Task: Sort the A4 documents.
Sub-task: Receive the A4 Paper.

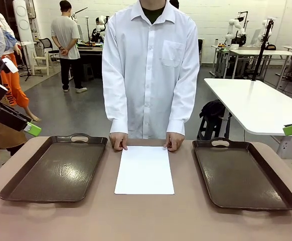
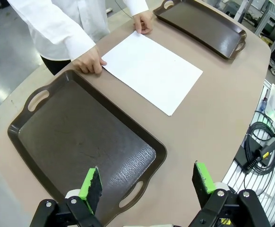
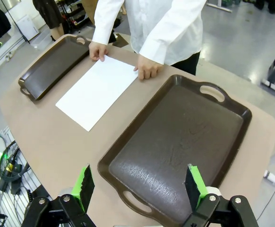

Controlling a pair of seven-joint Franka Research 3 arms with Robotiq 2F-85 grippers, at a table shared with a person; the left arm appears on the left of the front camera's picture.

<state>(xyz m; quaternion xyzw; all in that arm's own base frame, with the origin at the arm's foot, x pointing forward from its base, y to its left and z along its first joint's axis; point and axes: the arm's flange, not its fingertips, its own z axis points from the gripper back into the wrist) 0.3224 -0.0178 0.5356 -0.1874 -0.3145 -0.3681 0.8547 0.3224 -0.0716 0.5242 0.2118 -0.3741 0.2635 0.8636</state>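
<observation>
A blank white A4 document [image 1: 145,169] lies flat on the table's middle, between two dark brown trays. The person's hands [image 1: 118,141] rest on its far corners. The same sheet shows in the left wrist view [image 2: 151,70] and in the right wrist view [image 3: 98,90]. My left gripper [image 2: 147,182] hovers open high over the near end of the left tray [image 2: 71,142], nothing between its green pads. My right gripper [image 3: 140,187] hangs open above the right tray [image 3: 184,142], also empty. In the front view the left gripper's green pad [image 1: 32,129] shows at the left edge, the right one's pad [image 1: 291,129] at the right edge.
The left tray [image 1: 58,168] and the right tray [image 1: 241,173] are both empty, handles at their ends. The person in a white shirt [image 1: 151,65] stands at the far edge. A white table [image 1: 256,103] stands behind on the right. Cables [image 2: 262,142] lie beyond the table's edge.
</observation>
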